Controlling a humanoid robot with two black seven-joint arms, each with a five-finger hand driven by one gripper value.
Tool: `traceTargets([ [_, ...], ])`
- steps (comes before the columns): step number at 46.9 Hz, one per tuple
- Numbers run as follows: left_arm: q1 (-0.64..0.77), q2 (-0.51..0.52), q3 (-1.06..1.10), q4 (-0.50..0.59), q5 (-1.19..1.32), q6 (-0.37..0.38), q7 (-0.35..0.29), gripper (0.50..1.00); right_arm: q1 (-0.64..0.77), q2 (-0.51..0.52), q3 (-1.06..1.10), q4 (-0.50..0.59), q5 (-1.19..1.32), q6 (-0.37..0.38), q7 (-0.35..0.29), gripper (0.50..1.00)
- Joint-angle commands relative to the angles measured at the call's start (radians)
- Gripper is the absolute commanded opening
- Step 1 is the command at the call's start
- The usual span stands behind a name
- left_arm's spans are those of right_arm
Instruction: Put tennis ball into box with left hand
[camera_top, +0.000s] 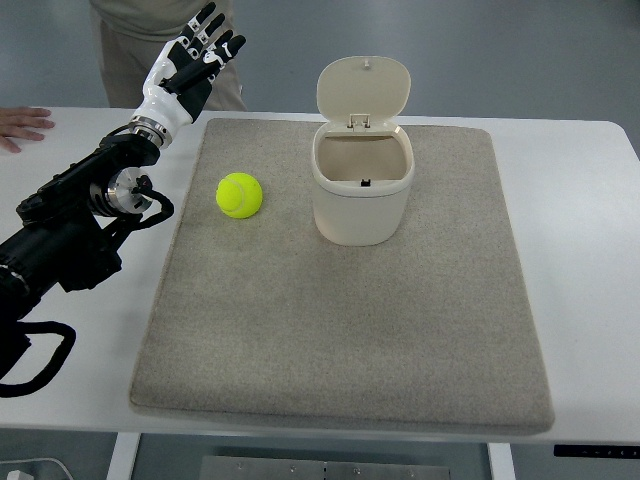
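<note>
Left hand (196, 55) raised past mat's (250, 340) far-left corner, fingers spread, holding nothing. Ball (239, 195) sits on mat near left edge, just beside box (362, 190), lid up. Reach step pending: hand must drop, close round ball.

The robot's left arm (70, 235) is built of black, matte segments with angular housings, and a round silver joint cap with small dark fittings sits on its forearm. Black cables loop out beside that joint and again near the picture's lower left edge. A ribbed silver ring forms the wrist, above which a glossy white shell covers the back of the left hand (192, 58). The fingers (205, 25) are black with white panels and jointed links. The person (165, 45) behind the table wears beige clothing.
</note>
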Motion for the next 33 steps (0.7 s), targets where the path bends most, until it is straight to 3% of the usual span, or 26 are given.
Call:
traceTargets([
  [1, -0.002, -0.001, 0.0, 0.001, 0.001, 0.006, 0.0, 0.988, 0.0, 0.0, 0.001, 0.0, 0.0, 0.0, 0.0, 0.938],
  [8, -0.003, -0.001, -0.003, 0.0, -0.004, 0.036, -0.002, 0.988, 0.0, 0.0, 0.0, 0.0, 0.0, 0.0, 0.0, 0.938],
  [33, -0.005, 0.003, -0.006, 0.0, -0.007, 0.028, -0.002, 0.99, 0.0, 0.0, 0.001, 0.0, 0.0, 0.0, 0.0, 0.938],
])
